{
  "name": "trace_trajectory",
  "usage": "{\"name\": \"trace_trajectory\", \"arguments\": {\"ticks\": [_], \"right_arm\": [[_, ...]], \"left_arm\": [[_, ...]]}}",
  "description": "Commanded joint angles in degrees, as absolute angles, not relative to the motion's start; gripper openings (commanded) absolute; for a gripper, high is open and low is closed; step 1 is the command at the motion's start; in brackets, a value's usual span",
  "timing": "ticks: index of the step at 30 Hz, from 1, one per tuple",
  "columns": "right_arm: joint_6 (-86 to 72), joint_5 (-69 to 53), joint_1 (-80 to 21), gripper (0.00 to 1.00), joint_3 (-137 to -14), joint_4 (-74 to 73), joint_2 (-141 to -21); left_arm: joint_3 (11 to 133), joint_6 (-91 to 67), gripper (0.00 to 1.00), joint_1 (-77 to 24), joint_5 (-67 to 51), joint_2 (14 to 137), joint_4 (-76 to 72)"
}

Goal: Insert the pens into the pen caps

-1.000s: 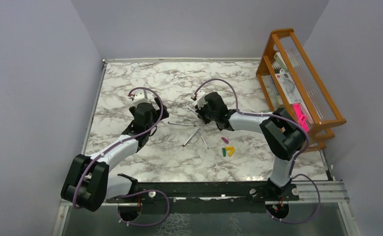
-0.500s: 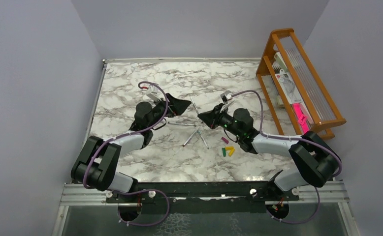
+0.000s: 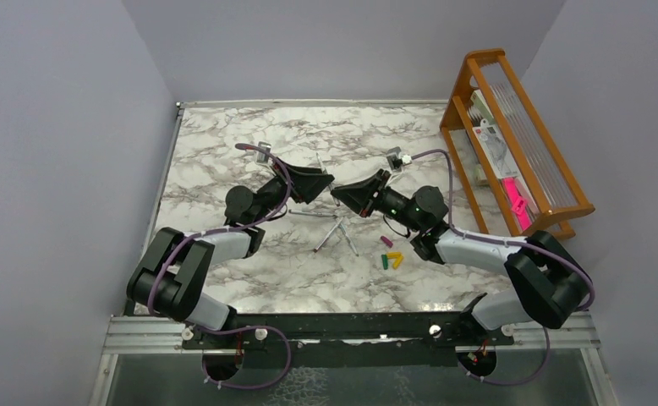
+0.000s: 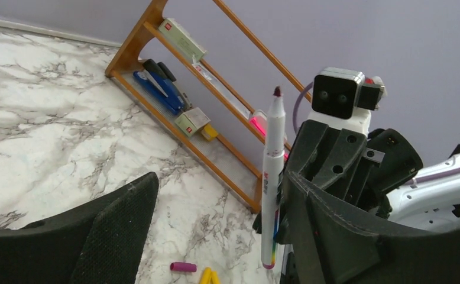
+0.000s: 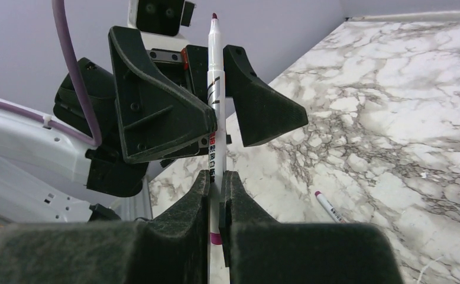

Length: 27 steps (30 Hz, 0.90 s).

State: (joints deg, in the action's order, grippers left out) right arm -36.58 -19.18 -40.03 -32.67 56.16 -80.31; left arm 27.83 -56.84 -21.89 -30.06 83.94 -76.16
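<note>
Handover, by the look of it: left pincer [image 3: 324, 181], spread wide, faces a magenta-tipped pen [image 5: 214, 89] pinched upright by the right pincer [image 5: 217, 177]. Next the left must close squarely on the barrel. Caps [image 3: 391, 254] wait just right of centre on the tabletop [image 3: 216, 152].

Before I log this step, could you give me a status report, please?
Right gripper shut on upright pen. Left gripper open, facing it. Pen caps on table, nothing obstructing.
</note>
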Motion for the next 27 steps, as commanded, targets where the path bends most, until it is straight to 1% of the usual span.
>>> {"name": "trace_trajectory", "arguments": {"ticks": [1, 3, 5, 9, 10, 11, 12, 17, 18, 19, 20, 21, 27], "right_arm": [[-40.18, -24.19, -39.93, 0.02, -34.64, 60.93, -83.47], [-42.21, -25.33, -39.99, 0.02, -34.55, 63.57, -84.87], [-44.04, -25.98, -39.98, 0.02, -34.34, 66.15, -86.06], [-46.77, -25.58, -39.95, 0.02, -33.37, 70.91, -87.20], [-47.45, -25.19, -39.92, 0.02, -33.11, 72.01, -87.44], [-48.04, -24.80, -39.98, 0.02, -32.92, 72.95, -87.65], [-48.59, -24.38, -39.95, 0.02, -32.83, 73.60, -87.94], [-51.66, -22.09, -39.94, 0.02, -32.20, 79.01, -90.13], [-52.00, -21.62, -39.98, 0.02, -32.26, 80.17, -90.58], [-52.22, -21.47, -39.99, 0.02, -32.59, 80.11, -90.95], [-52.21, -21.57, -39.99, 0.02, -33.10, 79.70, -91.29], [-52.13, -21.65, -39.99, 0.02, -33.55, 79.39, -91.49], [-53.24, -21.86, -39.96, 0.02, -33.87, 80.18, -92.46]], "left_arm": [[27.79, -58.61, 0.72, -22.66, -33.12, 85.09, -83.26], [28.07, -58.58, 0.65, -22.97, -33.52, 85.23, -83.46], [28.00, -58.68, 0.55, -23.18, -33.62, 85.42, -83.77], [27.05, -59.08, 0.26, -23.28, -33.34, 85.38, -84.67], [26.83, -59.14, 0.24, -23.24, -33.17, 85.19, -84.72], [26.55, -59.23, 0.25, -23.22, -33.15, 85.07, -84.82], [26.49, -59.26, 0.29, -23.27, -33.20, 84.86, -84.96], [26.04, -59.59, 0.61, -23.54, -33.32, 83.69, -85.58], [25.97, -59.59, 0.64, -23.58, -33.24, 83.49, -85.54], [25.86, -59.59, 0.65, -23.65, -33.15, 83.26, -85.44], [25.81, -59.59, 0.65, -23.66, -33.14, 83.10, -85.45], [25.70, -59.66, 0.63, -23.71, -33.09, 82.95, -85.51], [25.11, -60.43, 0.31, -23.85, -31.65, 81.73, -85.47]]}}
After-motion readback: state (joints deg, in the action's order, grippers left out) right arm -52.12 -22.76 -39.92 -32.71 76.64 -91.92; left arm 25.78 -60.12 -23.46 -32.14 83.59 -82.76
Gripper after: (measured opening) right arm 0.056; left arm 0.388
